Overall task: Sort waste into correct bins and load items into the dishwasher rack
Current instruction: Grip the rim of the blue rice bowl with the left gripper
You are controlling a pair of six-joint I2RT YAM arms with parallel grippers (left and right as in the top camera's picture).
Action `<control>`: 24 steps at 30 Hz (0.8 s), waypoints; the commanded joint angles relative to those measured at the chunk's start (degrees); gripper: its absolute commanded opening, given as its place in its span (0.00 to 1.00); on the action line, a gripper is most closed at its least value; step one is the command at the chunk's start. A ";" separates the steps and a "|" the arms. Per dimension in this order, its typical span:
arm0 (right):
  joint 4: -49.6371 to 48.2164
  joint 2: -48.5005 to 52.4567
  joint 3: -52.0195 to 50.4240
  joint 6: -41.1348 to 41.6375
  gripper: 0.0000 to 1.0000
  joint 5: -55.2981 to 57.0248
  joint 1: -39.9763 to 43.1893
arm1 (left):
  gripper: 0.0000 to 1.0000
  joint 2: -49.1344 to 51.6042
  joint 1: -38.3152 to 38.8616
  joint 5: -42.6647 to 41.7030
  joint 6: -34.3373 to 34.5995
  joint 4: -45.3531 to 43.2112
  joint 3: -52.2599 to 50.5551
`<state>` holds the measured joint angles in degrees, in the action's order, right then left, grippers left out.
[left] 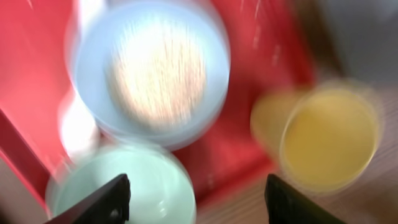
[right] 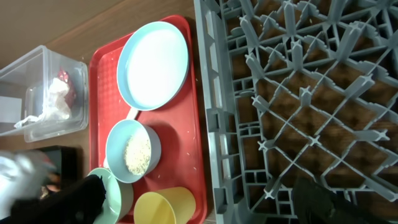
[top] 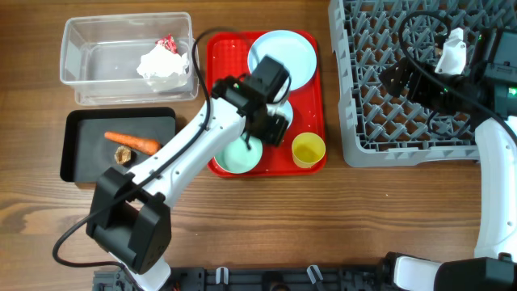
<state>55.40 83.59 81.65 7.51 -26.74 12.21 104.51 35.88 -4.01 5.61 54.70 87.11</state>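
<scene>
The pale blue bowl [right: 132, 151] holds white rice [left: 155, 71] and stands on the red tray [top: 311, 97] beside the pale blue plate [top: 284, 55], the mint green bowl [top: 240, 156] and the yellow cup [top: 308, 149]. My left gripper [top: 273, 128] hovers open and empty above the bowls; its blurred wrist view shows the fingers [left: 199, 202] wide apart. My right gripper [top: 400, 78] is open and empty over the grey dishwasher rack [top: 380, 137]. The carrot [top: 131, 141] and brown lump [top: 123, 154] lie in the black tray [top: 81, 174]. Napkins [top: 161, 65] and the red wrapper [top: 167, 44] lie in the clear tub [top: 81, 48].
The red tray sits between the two bins on the left and the rack on the right. A few rice grains are scattered on the red tray [right: 186, 149]. Bare wooden table [top: 323, 226] runs along the front.
</scene>
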 commanded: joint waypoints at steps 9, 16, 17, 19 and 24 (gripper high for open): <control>0.46 0.66 0.35 0.22 1.00 0.11 0.07 | 0.64 10.16 -0.61 0.85 -8.41 -21.55 2.10; 0.66 0.66 0.35 0.00 1.00 0.37 0.07 | 0.54 14.93 1.31 0.85 -7.72 -22.16 2.10; 0.68 0.66 0.35 0.00 1.00 0.48 0.07 | 0.50 15.32 1.38 0.87 -6.88 -21.97 2.10; 0.76 0.66 0.35 0.00 1.00 1.70 0.07 | 0.50 16.41 1.38 0.85 -4.09 -21.44 2.10; 0.83 0.66 0.35 0.00 1.00 2.54 0.07 | 0.34 18.53 1.40 1.09 -1.64 -19.96 2.10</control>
<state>56.18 83.59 81.65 7.51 -25.34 12.21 121.78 37.04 -2.72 2.17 34.63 88.84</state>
